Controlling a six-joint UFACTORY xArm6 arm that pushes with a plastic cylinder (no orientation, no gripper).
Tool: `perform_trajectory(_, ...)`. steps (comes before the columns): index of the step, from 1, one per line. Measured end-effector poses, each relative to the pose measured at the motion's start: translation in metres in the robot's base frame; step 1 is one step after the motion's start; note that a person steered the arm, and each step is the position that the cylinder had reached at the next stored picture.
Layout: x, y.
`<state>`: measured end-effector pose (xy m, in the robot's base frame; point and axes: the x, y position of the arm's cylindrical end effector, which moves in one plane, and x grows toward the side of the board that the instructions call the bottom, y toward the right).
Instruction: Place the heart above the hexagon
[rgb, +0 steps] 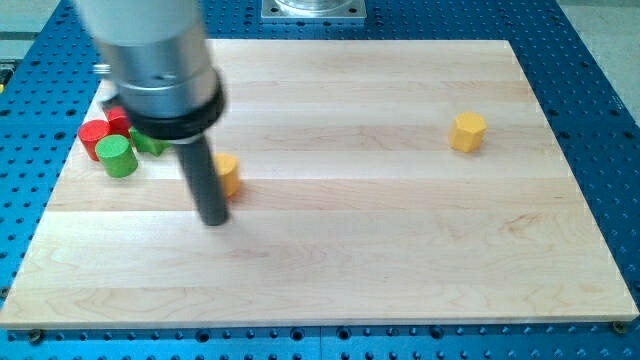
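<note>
A yellow hexagon block (467, 131) sits on the wooden board (380, 250) at the view's right, upper part. A second yellow block (229, 173), likely the heart, lies left of centre and is partly hidden behind my rod. My tip (214, 220) rests on the board just below and left of that block, touching or almost touching it. The two yellow blocks are far apart.
At the view's left edge of the board lie a red cylinder (95, 134), a green cylinder (117, 156), another red block (118, 119) and a green block (150, 143), partly hidden by the arm's body. Blue perforated table surrounds the board.
</note>
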<state>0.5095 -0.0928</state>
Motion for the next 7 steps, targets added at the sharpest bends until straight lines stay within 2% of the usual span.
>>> perform_trajectory(1,0.005,0.003)
perform_trajectory(2,0.033,-0.075)
perform_trajectory(3,-0.009,-0.060)
perform_trajectory(4,-0.036,0.026)
perform_trajectory(5,-0.017,0.023)
perform_trajectory(6,-0.029,-0.025)
perform_trajectory(7,-0.081,0.018)
